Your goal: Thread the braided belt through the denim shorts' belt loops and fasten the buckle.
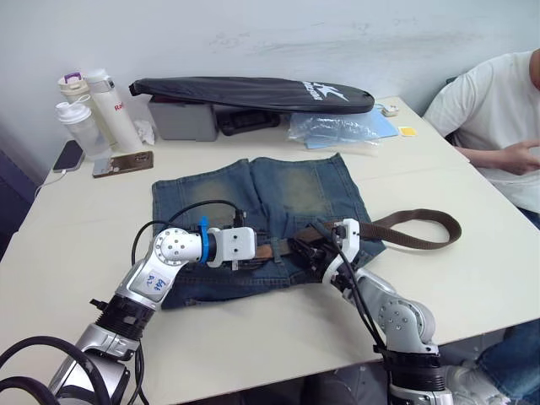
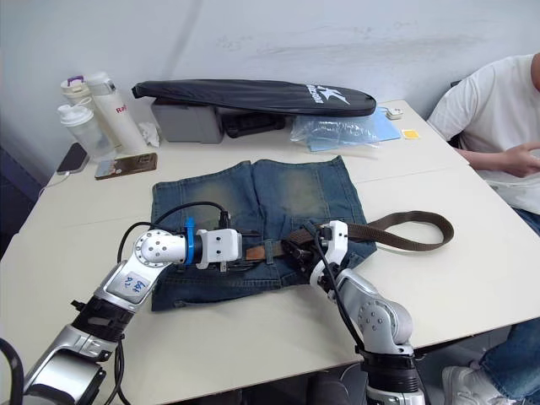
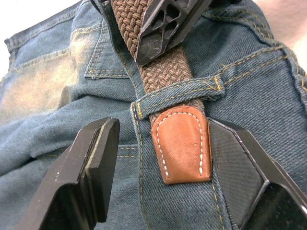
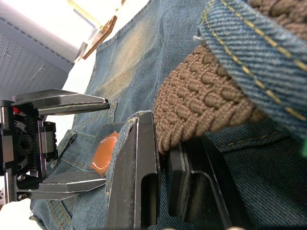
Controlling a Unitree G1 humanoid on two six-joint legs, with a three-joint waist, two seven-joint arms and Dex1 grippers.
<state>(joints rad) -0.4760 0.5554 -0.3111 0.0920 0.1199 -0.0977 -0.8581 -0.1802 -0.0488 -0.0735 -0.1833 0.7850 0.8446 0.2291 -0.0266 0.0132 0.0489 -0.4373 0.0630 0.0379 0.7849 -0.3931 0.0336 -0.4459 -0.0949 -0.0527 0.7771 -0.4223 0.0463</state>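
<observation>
The denim shorts lie flat on the table, waistband toward me. The braided belt loops out over the table to the right and runs back along the waistband. Its tan leather end pokes out from under a belt loop. My left gripper is open, one finger on each side of that tan end. Just to the right, my right gripper is shut on the braided belt beside another belt loop. The buckle is out of view.
A long black bag lies over a grey box at the back. Bottles and phones stand at the back left, plastic bags at the back middle. A person sits at the right edge.
</observation>
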